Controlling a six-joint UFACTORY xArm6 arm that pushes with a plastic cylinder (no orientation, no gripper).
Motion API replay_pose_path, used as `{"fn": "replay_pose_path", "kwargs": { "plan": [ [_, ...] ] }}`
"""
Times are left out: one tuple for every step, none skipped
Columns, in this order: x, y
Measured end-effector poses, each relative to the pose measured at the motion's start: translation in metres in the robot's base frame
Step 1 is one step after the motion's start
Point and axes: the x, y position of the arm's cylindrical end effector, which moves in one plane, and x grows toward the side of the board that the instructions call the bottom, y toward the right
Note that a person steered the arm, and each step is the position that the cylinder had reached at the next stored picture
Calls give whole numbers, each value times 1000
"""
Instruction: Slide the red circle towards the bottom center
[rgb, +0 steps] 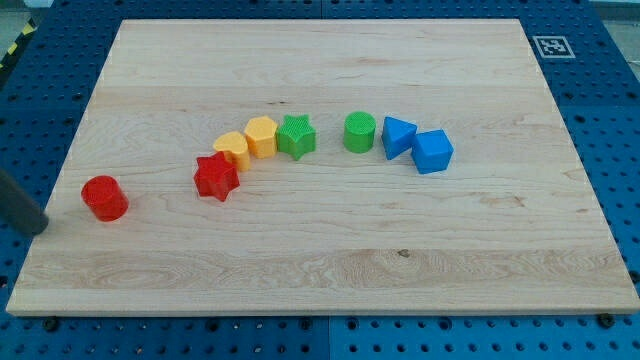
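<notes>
Left of red circle (104, 197): my tip (44, 224), near, not touching.

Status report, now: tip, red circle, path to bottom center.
My tip at board's left edge, left of red circle, gap between them. Red circle far left, mid-height. Red star to its right; lower board toward bottom center unobstructed.

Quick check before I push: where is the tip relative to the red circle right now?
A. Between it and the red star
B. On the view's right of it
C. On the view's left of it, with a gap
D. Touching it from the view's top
C: my tip sits at the board's left edge, left of the red circle, with bare wood between them.
</notes>
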Motion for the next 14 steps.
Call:
{"fn": "replay_pose_path", "kwargs": {
  "plan": [
    [-30, 5],
    [-31, 6],
    [-30, 20],
    [-23, 39],
    [-3, 53],
    [3, 58],
    [3, 58],
    [-1, 56],
    [-1, 56],
    [0, 64],
    [10, 80],
    [15, 90],
    [15, 99],
    [15, 122]
  ]
}}
